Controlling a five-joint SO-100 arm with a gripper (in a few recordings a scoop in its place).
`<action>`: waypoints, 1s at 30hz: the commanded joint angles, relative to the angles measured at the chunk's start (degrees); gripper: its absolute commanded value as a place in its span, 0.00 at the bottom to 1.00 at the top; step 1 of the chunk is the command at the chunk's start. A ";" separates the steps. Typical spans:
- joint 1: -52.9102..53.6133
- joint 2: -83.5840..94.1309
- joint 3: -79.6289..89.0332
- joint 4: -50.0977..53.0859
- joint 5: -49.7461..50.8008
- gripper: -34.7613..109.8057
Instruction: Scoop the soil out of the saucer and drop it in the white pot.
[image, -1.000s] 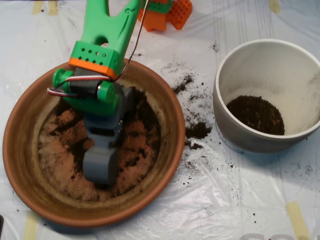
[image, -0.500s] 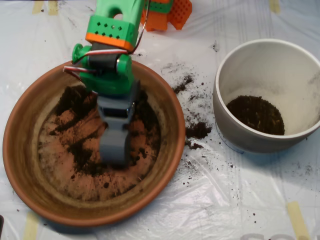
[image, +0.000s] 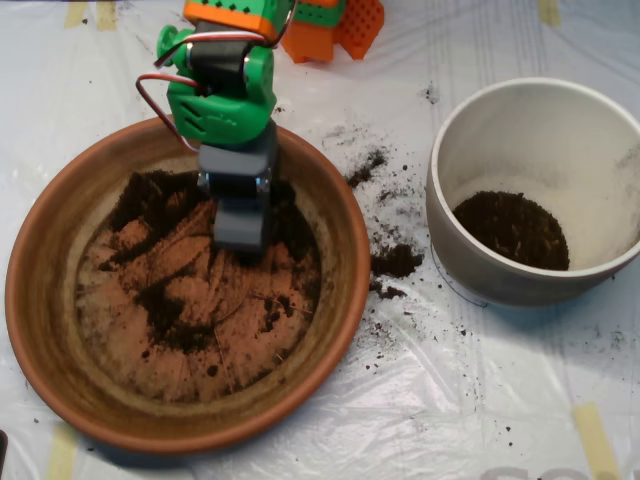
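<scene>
The terracotta saucer (image: 40, 300) fills the left half of the overhead view. Thin patches of dark soil (image: 160, 305) lie scattered over its floor, thicker toward the back at the soil clump (image: 145, 195). The grey scoop (image: 243, 225) hangs from the green arm (image: 222, 100) over the back middle of the saucer, its tip down at the soil. The white pot (image: 500, 110) stands at the right with a dark heap of soil (image: 512, 230) on its bottom.
Spilled soil crumbs (image: 395, 260) lie on the plastic sheet between saucer and pot, with more crumbs (image: 365, 165) behind them. An orange block (image: 335, 25) sits at the top edge behind the arm. Tape strips (image: 595, 440) mark the sheet's corners.
The arm has drawn back toward the top of the picture. The scoop slid from the saucer's front middle to its back middle, leaving drag marks and loose soil behind.
</scene>
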 joint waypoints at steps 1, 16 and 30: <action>1.49 6.33 5.10 -1.85 -2.20 0.30; -5.89 12.74 -9.32 10.63 0.09 0.24; -18.11 6.15 -46.14 31.82 10.02 0.24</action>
